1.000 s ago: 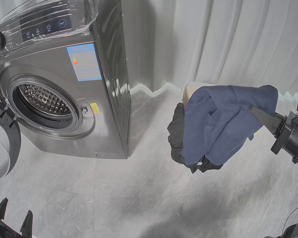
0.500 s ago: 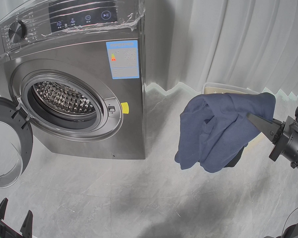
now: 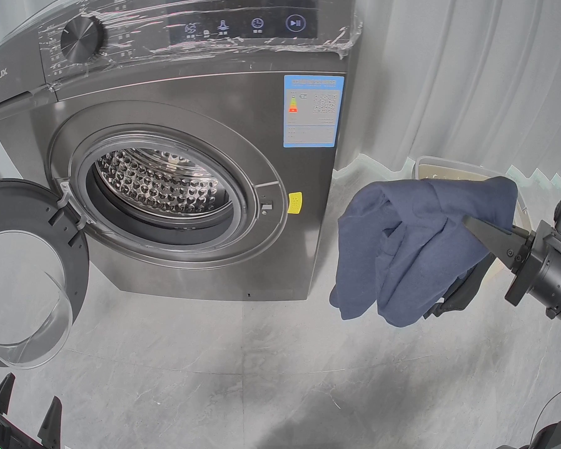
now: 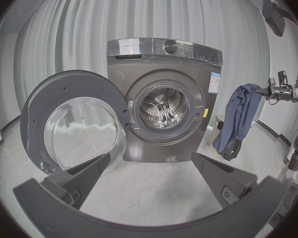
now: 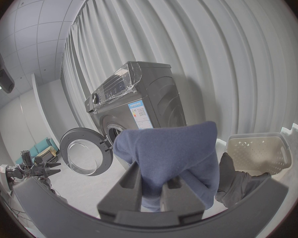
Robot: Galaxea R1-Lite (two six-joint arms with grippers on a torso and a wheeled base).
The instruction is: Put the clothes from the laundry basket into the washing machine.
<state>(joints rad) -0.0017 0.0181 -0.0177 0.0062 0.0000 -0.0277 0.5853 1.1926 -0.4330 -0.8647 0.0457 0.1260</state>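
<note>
Navy cloth update: the blue garment [image 3: 411, 251] is hanging from our right claw [image 3: 474, 224], which is pinched tight on a fold near its top, so the whole thing is up in the air and well off the floor [image 3: 230, 375]. A black piece [image 3: 464, 291] dangles behind its lower edge. It's a separate garment, hanging out of the basket.

What changed over the last second is mostly us, not the load. The whole head view has swung round. The washing machine [image 3: 187, 95] was cut off at the left side a second ago and now sits pretty much square in front of us, with the drum opening [image 3: 162, 185] facing our way. That's the camera turning, not the machine moving. The bundle hardly swayed; the black piece, hanging out of the basket, was poking out on the washer side of the blue and now shows on the arm side.

The laundry basket [image 3: 442, 168] sits on the floor at the far right edge, behind the cloth. The door [image 3: 25, 282] is swung wide open. Our left claw [image 3: 28, 400] hangs low with its fingers spread, holding nothing.

So we reckon the pick is done and we're mid-carry. The cloth is still well apart from the drum mouth, and that black piece is still draped over the basket's rim.
</note>
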